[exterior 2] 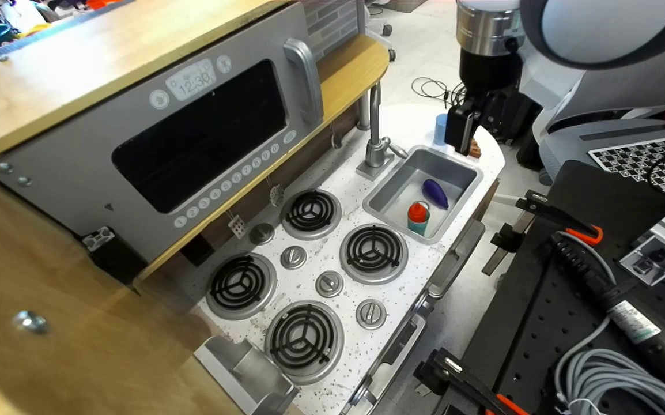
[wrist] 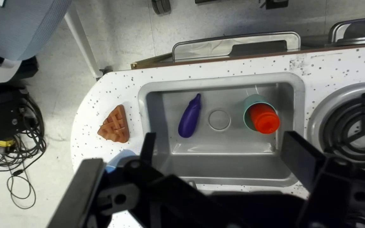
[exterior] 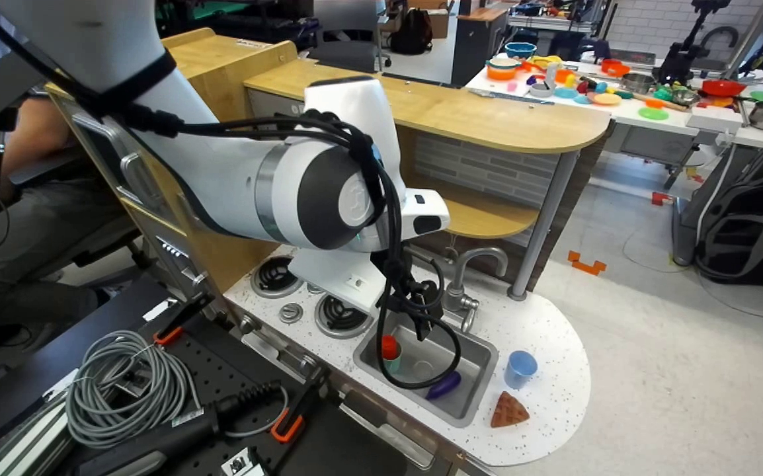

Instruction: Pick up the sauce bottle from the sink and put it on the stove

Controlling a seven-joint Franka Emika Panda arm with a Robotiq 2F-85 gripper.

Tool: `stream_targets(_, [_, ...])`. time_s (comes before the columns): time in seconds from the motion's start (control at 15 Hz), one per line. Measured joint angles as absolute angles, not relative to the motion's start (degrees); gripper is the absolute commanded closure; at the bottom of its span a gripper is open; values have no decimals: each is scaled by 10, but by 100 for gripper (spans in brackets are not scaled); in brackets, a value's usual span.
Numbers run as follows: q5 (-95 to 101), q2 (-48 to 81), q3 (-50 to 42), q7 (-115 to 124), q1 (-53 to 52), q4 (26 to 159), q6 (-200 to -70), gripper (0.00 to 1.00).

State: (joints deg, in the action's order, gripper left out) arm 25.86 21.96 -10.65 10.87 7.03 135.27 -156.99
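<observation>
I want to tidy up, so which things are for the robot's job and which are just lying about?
For the job:
red bottle
sink
stove
gripper

Lying about:
eggplant
blue cup
brown wedge
coiled cable
green cup around the bottle

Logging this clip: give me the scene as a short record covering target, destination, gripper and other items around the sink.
target: red plastic-looking sauce bottle, inside a round teal cup
location: rectangular grey sink
also in sink: purple toy eggplant, apart from the cup
destination: stove with four round black coil burners, beside the sink
on white speckled counter: brown lattice-patterned wedge and blue tapered cup, at the end away from the stove
gripper: black, two-fingered, open, above the counter, holding nothing
status: bottle not yet lifted
</observation>
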Motion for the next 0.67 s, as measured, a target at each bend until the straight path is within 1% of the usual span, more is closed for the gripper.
stream_targets(0.67, [216,365,-110,106,17,1248,-1578,0])
